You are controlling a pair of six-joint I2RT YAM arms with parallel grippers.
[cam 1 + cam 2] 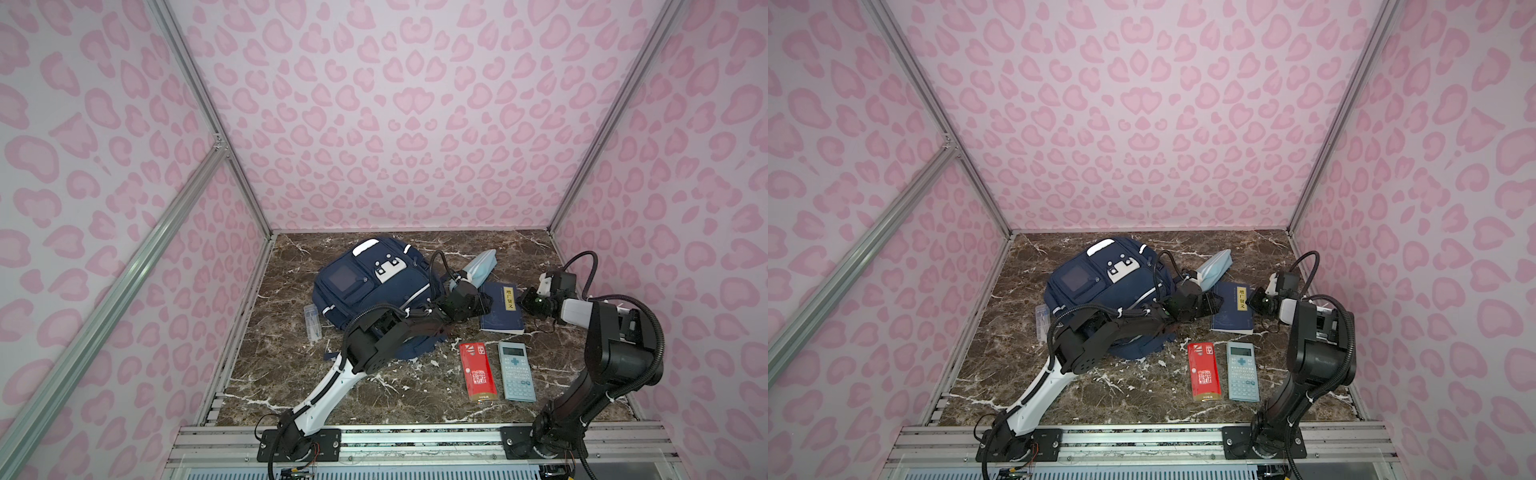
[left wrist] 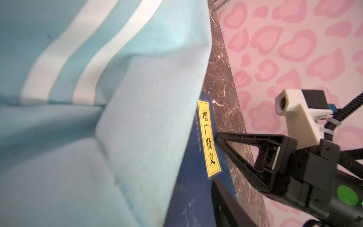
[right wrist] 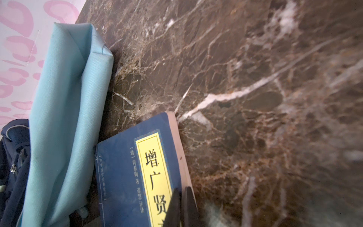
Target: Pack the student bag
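Bag (image 1: 374,291): back-left of table (image 1: 266,374), mouth not seen open. Gripping pouch (image 1: 484,266) end w/ L gripper (image 1: 478,296): could sag, slip. Touching book (image 1: 498,320) edge w/ R gripper (image 2: 217,138), closed; arms close, could clash.

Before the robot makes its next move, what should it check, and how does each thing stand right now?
1. student bag mouth open: cannot tell, only its front shows.
2. left gripper hold on light-blue pouch: none, the gripper is part open.
3. right gripper placed: ok, shut, tips at the edge of the navy book.
4. navy book actually gripped: cannot tell.
5. red box and calculator clear of both arms: ok.
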